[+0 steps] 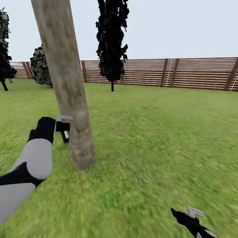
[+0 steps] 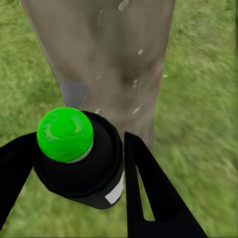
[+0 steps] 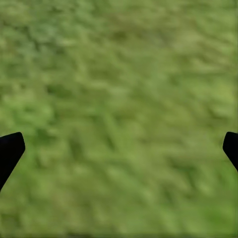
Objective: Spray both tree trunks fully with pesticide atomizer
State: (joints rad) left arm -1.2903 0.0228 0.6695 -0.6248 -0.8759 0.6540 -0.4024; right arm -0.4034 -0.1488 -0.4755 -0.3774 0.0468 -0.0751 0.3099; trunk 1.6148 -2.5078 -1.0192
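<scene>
Atomizer [image 2: 79, 158] btwn L jaws, facing trunk [image 2: 106, 64]

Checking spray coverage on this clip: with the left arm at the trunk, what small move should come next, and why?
Probably lift the left gripper, shut on the atomizer, slowly up the tree trunk. Pale droplets speckle only the trunk's low part near the gripper; the bark above looks unspeckled.

Dark narrow conifer [image 1: 111, 39]: seen upright, well beyond the left end effector [image 1: 64, 129], thin stem on the grass, before the fence.
Second dark conifer [image 1: 5, 49]: cut by the picture's edge, far off on that end effector's outer side.
Dark bushy shrub [image 1: 41, 67]: placed against the fence, far ahead of the same end effector.
Pale sky [image 1: 185, 26]: seen above the slats.
</scene>
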